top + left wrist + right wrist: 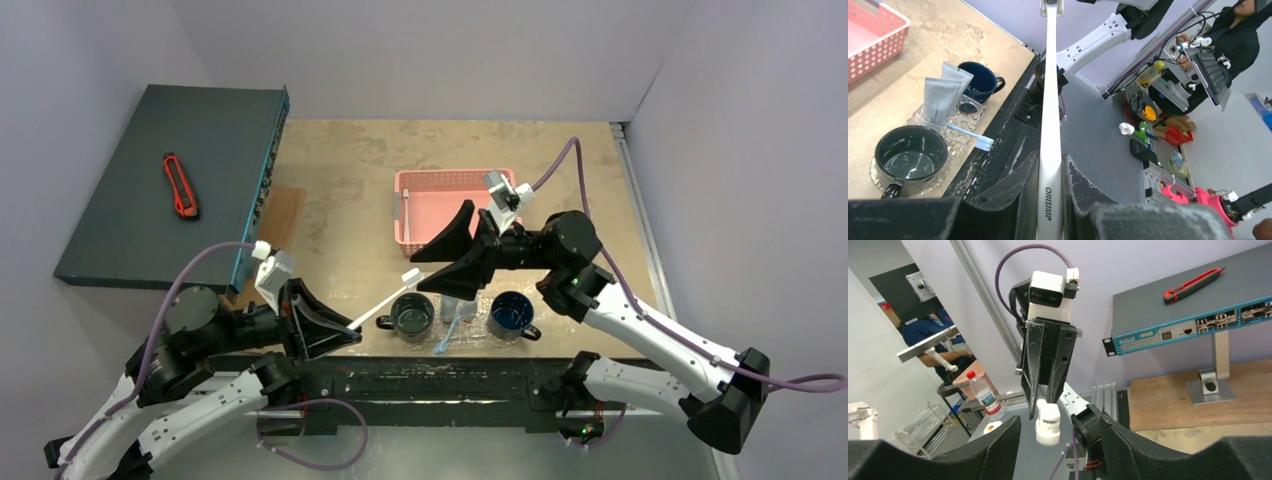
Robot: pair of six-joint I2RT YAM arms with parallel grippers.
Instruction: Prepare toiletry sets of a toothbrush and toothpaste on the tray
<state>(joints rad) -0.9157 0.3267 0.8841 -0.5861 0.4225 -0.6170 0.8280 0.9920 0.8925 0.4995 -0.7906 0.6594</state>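
My left gripper [350,330] [1050,157] is shut on the handle of a white toothbrush [385,300] [1050,90] and holds it in the air, slanting up toward the right arm. Its head [1048,422] hangs between the tips of my open right gripper [418,275] [1059,420], touching neither finger. On the clear bumpy tray [475,338] [967,117] stand a dark green mug [413,315] [910,152] and a blue mug [511,312] [977,80]. Between the mugs are two silvery tubes [455,308] [940,95] and a pale-blue toothbrush [447,335] [968,134].
A pink perforated basket [450,205] [873,35] sits behind the tray, with a pale item along its left wall. A dark network switch [170,180] [1193,310] stands raised at the left, with a red box cutter [180,185] on top. The tray lies at the table's near edge.
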